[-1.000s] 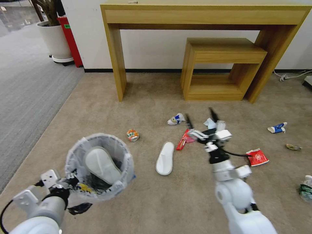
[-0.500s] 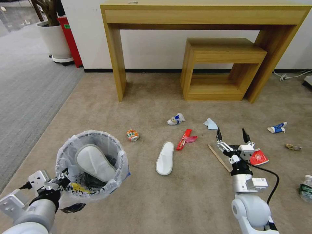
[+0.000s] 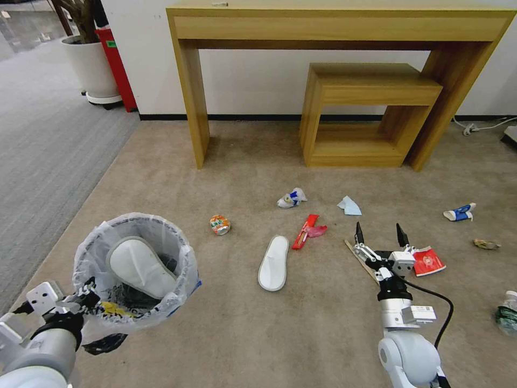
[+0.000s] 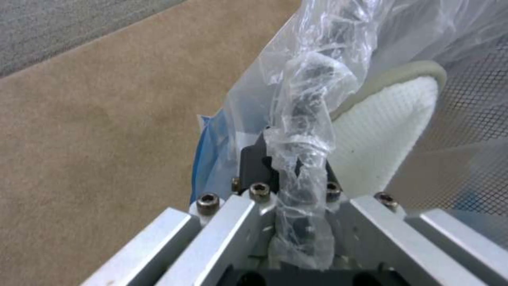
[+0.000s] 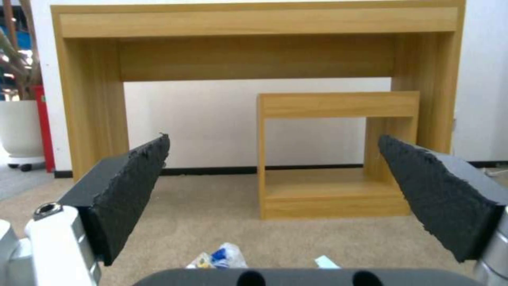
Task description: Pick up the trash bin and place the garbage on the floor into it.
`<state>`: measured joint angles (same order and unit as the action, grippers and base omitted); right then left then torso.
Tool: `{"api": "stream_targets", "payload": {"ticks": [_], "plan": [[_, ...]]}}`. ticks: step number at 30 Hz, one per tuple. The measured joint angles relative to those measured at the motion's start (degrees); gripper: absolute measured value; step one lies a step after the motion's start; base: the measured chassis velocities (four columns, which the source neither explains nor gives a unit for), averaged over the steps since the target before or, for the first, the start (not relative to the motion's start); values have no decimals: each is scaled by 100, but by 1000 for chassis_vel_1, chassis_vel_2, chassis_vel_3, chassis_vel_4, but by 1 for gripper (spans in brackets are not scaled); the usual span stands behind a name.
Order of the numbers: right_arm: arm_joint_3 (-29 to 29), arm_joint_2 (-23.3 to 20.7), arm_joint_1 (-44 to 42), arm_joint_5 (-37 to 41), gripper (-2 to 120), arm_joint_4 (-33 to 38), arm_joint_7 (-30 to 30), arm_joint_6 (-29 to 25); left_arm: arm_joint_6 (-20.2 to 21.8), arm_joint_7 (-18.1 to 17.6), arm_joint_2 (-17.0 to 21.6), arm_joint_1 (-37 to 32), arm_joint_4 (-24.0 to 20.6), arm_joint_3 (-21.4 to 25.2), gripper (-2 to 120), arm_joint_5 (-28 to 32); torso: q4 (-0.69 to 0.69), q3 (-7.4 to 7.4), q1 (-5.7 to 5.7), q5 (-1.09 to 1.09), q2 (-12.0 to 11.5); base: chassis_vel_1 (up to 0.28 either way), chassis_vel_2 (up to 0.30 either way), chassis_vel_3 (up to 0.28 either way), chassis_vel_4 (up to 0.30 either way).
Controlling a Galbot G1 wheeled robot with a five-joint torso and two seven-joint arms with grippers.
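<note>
— Where is the small round dark trash bin lined with a translucent white plastic bag [image 3: 134,269]?

— At the robot's near left, held above the beige-tan short-pile carpet floor [image 3: 215,323]. The left claw [image 4: 296,174] is clamped on its bagged rim, with one white slipper [image 3: 137,267] lying inside.

— And the right claw [image 3: 378,237]?

— Spread wide and empty, well above the carpet, between a thin wooden stick [image 3: 362,261] and a flattened red paper cup [image 3: 427,261].

— What litter lies around?

— A second white slipper [image 3: 273,263], a crushed orange can [image 3: 219,224], a red wrapper [image 3: 307,230] and a crumpled blue-and-white wrapper [image 3: 291,198], in front of the light wooden tabletop [image 3: 344,21].
</note>
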<state>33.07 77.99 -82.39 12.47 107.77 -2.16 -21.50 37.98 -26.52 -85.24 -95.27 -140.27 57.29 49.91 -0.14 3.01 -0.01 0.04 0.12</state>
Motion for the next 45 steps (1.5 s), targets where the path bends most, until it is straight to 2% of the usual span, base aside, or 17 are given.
{"api": "stream_targets", "payload": {"ticks": [19,30,33,35,37,38,41,42,45], "plan": [[-150,-12,99,-23,100,-66,27,26,-20,17,143,60,236,302,0,132,-1,3,1,0,-1,-201,206,201,-206],[-331,-94,125,61,100,-40,-52,376,-24,20,138,36,261,277,0,81,0,-1,0,0,0,-17,23,12,-12],[-490,-167,119,338,100,-38,-65,824,-29,26,116,16,244,253,0,43,0,0,1,1,0,0,0,0,0],[-524,-188,120,410,100,-36,-66,935,-34,30,108,11,243,240,0,27,0,1,1,1,0,0,0,0,0],[-659,-273,161,753,100,-28,-75,1460,-46,38,75,-5,243,171,0,-41,-1,0,1,0,0,0,0,0,0],[-659,-273,161,753,100,-28,-75,1460,-46,38,75,-5,243,171,0,-41,-1,0,1,0,0,0,0,0,0],[-816,-346,313,1095,100,-91,-184,2326,-49,41,27,-49,198,100,0,-119,-1,1,1,0,0,0,0,0,0],[-816,-346,313,1095,100,-91,-184,2326,-49,41,27,-49,198,100,0,-119,-1,1,1,0,0,0,0,0,0],[-999,-363,559,1261,100,-252,-313,3460,-52,43,-16,-117,116,87,0,-167,0,1,1,1,0,0,0,0,0]]}}
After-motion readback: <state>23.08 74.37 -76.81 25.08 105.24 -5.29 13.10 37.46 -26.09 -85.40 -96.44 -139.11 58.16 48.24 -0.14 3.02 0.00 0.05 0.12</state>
